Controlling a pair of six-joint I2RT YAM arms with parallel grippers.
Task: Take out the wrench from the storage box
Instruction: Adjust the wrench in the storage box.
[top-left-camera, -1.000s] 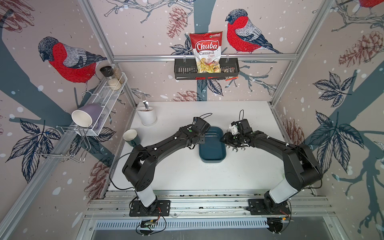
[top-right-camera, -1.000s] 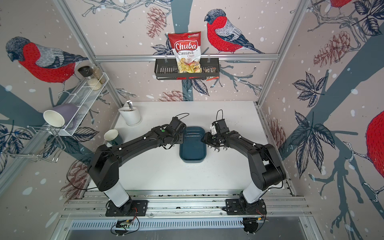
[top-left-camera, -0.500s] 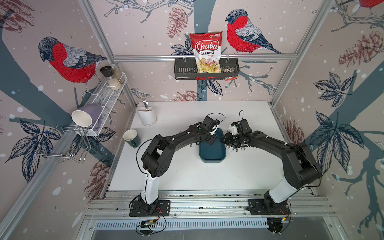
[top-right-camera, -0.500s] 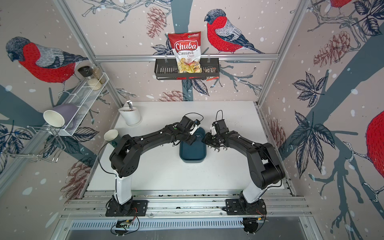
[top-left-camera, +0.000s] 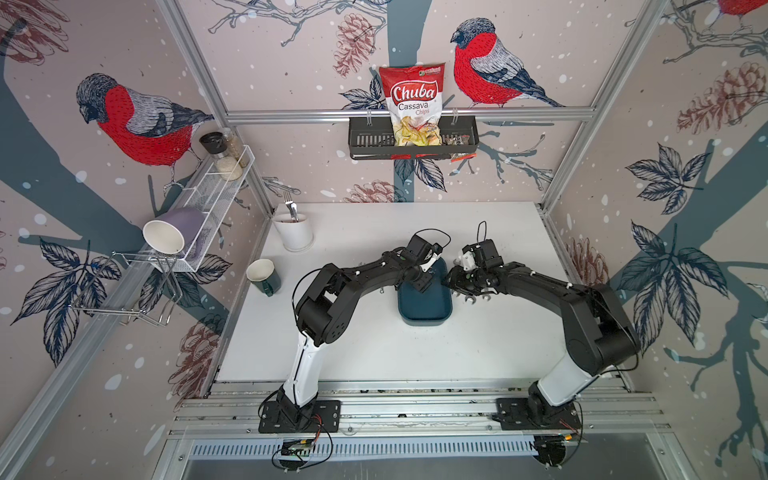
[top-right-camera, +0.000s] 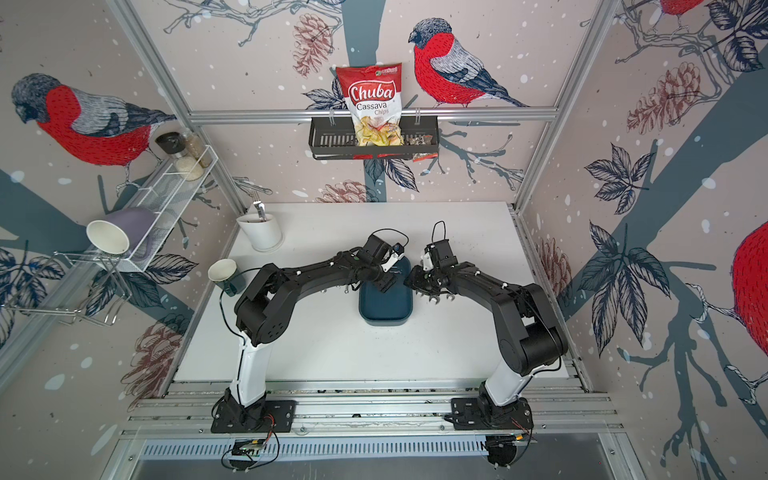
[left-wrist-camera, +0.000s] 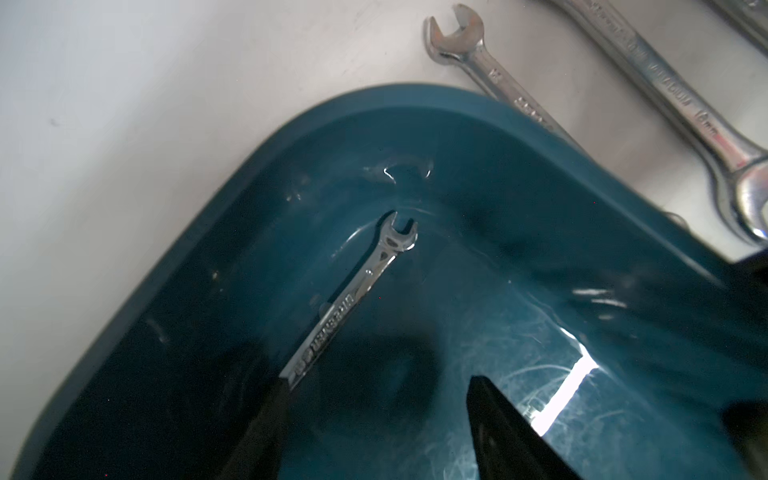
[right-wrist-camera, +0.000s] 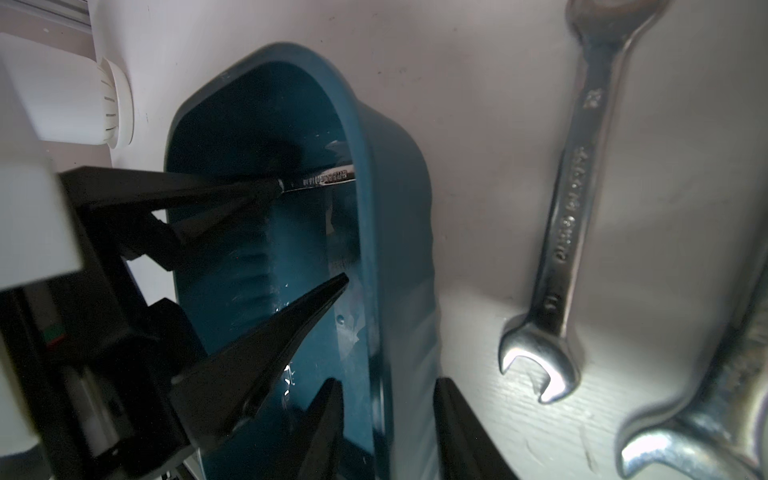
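The dark teal storage box lies at the table's middle. One small shiny wrench rests on its floor near a rounded corner. My left gripper reaches down into the box, open, jaws wide apart. One fingertip covers the wrench's near end; the other stands clear. My right gripper straddles the box's right wall, one finger inside and one outside. Whether they press the wall I cannot tell.
Larger wrenches lie on the table just right of the box. A white utensil holder and a teal mug stand at the left. A black wall basket with chips hangs behind.
My left arm swung in from the box's left side to reach down into it, and its jaws opened wider. My right gripper stayed at the box's wall, its jaws a little narrower.
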